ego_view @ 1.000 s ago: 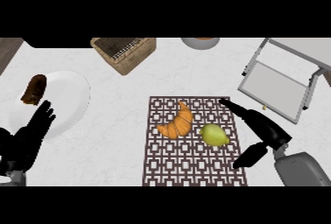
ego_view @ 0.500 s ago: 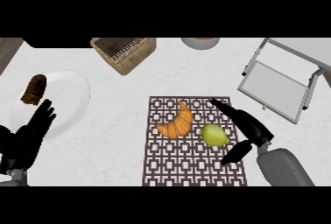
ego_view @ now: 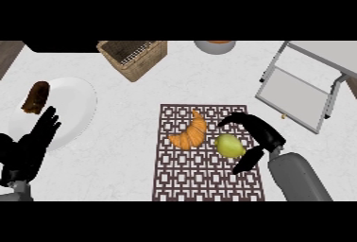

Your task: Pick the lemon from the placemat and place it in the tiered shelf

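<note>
- The lemon [ego_view: 229,145] lay on the placemat [ego_view: 209,189], right of centre in the frame, with the right robot hand [ego_view: 259,133] cupped around its right side.
- That hand was spread: fingers arched over the top of the lemon, thumb reaching under from below, neither clearly closed on it. No grip yet, by the look of it.
- Risk one: a round fruit caught between finger and thumb could squirt out to the left if the hand closed off-centre.
- The croissant [ego_view: 190,132] sat just beside the lemon on the left, so a rolling lemon would likely bump it, or the fingers could snag the pastry.
- Risk two: the shelf [ego_view: 300,92] stood at the upper right with thin frame posts; a lifted lemon would need to clear the near edge, or it might knock and drop.
- Nothing lay between the lemon and the shelf, only bare table [ego_view: 223,80].
- The left robot hand [ego_view: 31,146] rested open at the lower left, fingers up, over the edge of a white plate [ego_view: 77,101] carrying a brown pastry [ego_view: 35,97].
- A basket [ego_view: 134,57] sat at the upper centre-left and a bowl [ego_view: 215,46] at the top edge, both well clear of the route.
</note>
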Tool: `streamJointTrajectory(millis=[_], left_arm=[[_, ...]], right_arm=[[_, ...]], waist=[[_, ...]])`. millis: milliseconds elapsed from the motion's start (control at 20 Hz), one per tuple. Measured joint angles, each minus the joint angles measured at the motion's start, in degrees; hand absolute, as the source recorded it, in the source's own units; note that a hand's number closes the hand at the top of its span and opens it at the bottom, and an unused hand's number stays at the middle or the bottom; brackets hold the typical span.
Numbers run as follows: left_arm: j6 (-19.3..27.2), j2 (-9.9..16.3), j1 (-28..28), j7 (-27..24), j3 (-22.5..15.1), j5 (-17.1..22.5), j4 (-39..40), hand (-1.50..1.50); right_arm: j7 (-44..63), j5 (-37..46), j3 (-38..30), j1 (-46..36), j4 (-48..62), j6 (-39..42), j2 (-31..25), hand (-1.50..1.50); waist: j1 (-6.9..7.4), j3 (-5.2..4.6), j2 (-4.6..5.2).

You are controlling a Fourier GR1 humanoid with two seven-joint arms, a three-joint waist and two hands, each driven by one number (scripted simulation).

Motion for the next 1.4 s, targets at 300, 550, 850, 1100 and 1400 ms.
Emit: streamJointTrajectory(millis=[300, 550, 850, 1100, 1400], left_arm=[[-0.97, -0.63, 1.47, 0.67, 0.75, -0.22, -2.34, 0.0], [-1.86, -1.06, 1.91, 1.03, 1.5, -0.68, -3.07, 0.0], [-2.49, -1.17, 1.82, 0.87, 2.54, -1.04, -2.86, 0.0], [-1.8, -1.35, 1.71, 1.99, 2.54, -1.31, -3.41, 0.0], [-2.0, -1.33, 2.41, 1.1, 3.01, -1.29, -2.95, 0.0]], right_arm=[[-4.81, 3.17, -0.05, -0.36, 2.07, -3.32, 0.57, 1.5], [-6.41, 4.42, -1.24, 0.35, 0.91, -5.53, 0.97, 1.5], [-4.2, 3.12, -4.41, 2.47, -4.93, -6.48, 0.6, 1.5], [12.87, 12.54, -6.6, -0.58, -7.04, -12.41, -2.43, 1.5], [36.26, 21.92, -6.69, -5.43, -16.52, -10.59, -2.66, 1.5]], waist=[[0.05, -0.17, -0.28], [0.11, 0.03, -0.12], [-0.13, 0.27, 0.13], [-0.6, 0.1, -0.07], [-0.91, 0.12, -0.28]])
